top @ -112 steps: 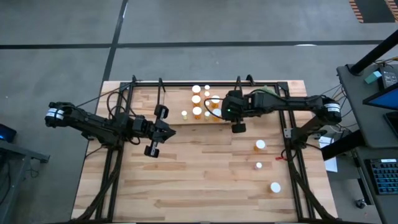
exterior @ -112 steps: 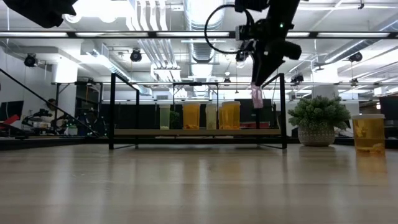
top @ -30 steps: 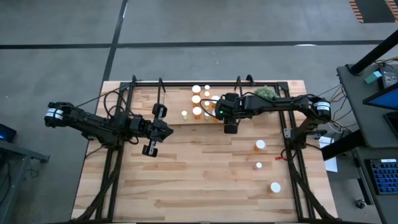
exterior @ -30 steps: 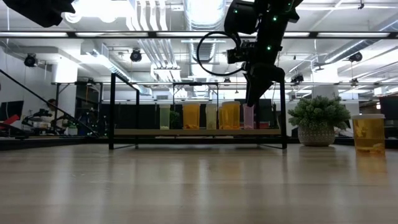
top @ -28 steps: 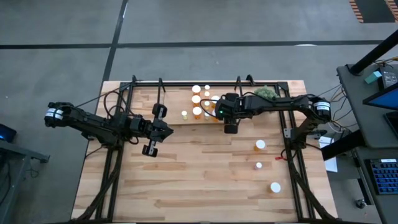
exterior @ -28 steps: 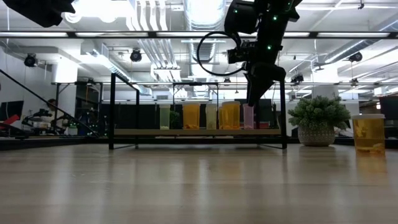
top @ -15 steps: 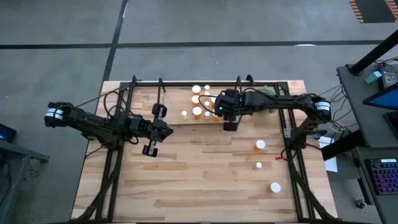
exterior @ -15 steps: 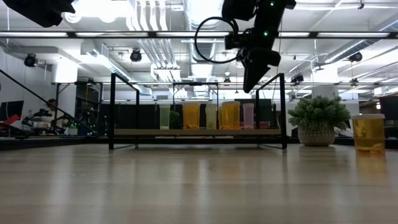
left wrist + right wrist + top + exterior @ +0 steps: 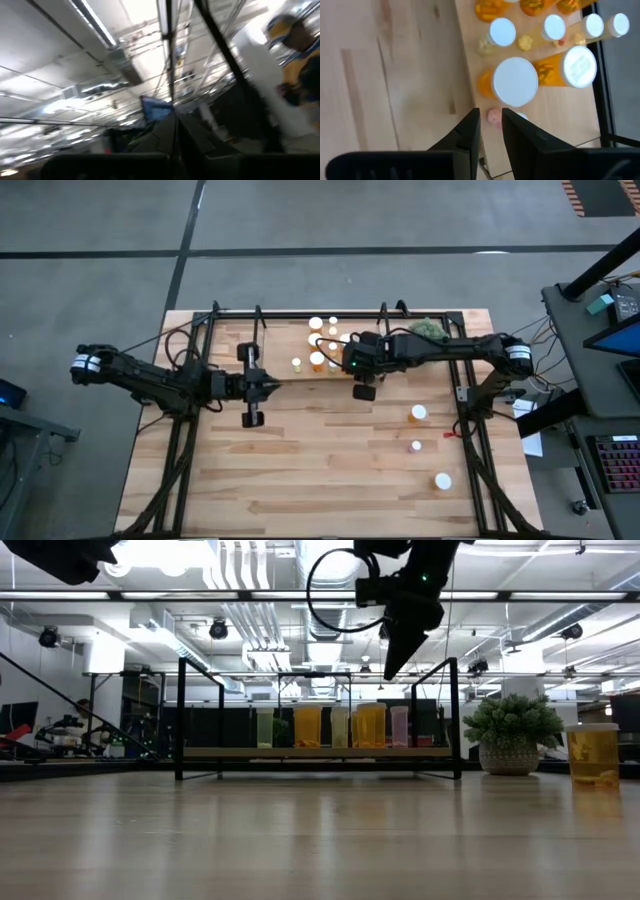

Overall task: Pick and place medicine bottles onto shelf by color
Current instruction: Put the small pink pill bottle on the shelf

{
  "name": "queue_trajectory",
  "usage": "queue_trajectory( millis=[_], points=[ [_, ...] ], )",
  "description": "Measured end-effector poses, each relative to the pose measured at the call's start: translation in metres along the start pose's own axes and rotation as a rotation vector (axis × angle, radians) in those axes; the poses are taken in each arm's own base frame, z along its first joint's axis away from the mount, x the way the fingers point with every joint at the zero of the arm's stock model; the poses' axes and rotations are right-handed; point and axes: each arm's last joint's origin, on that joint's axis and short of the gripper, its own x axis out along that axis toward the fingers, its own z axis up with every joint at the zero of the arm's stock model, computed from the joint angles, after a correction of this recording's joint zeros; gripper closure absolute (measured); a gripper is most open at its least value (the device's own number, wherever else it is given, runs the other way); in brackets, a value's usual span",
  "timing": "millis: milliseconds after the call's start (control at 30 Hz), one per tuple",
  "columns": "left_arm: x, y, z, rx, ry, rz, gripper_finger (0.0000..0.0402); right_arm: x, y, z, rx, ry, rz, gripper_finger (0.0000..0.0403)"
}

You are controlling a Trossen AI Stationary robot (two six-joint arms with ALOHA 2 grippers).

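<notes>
- Bottles (image 9: pixel 369 726) on shelf (image 9: pixel 315 752): amber or pale, white caps; pink one (image 9: pixel 399 726) at row's end.
- Right gripper (image 9: pixel 388 672) above it, fingers narrowly apart, empty.
- Left gripper (image 9: pixel 272 386): shut, empty, mid-table; wrist view blurred.

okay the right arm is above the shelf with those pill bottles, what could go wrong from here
1. The right gripper hangs just above the pink bottle at the row's end on the shelf, close beside a large orange bottle. Dipping or swinging sideways could topple them.
2. Three bottles stand apart on the table; a low sweep toward them might knock one over.
</notes>
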Motion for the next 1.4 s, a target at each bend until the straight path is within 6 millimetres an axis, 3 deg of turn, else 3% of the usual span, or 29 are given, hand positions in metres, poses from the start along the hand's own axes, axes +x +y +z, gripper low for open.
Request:
queue_trajectory(
  millis=[333,567,900,1067,1233,1400],
  points=[
    [-0.016,0.010,0.013,0.136,-0.004,0.080,0.0400,-0.019,-0.001,0.013,0.140,-0.060,-0.003,0.0364],
    [-0.021,0.012,0.017,0.217,0.009,0.075,0.0400,-0.022,-0.001,0.016,0.177,-0.074,0.001,0.0370],
    [-0.023,0.013,0.019,0.222,0.004,0.079,0.0400,-0.022,-0.001,0.016,0.181,-0.073,0.001,0.0369],
    [-0.024,0.013,0.019,0.221,0.002,0.079,0.0400,-0.022,0.001,0.011,0.081,-0.030,0.053,0.0370],
    [-0.026,0.013,0.020,0.219,-0.001,0.081,0.0400,-0.016,-0.012,0.002,0.127,0.073,0.062,0.0387],
    [-0.027,0.013,0.020,0.219,0.000,0.080,0.0400,-0.012,-0.025,0.002,0.111,0.063,0.046,0.0394]
  ],
)
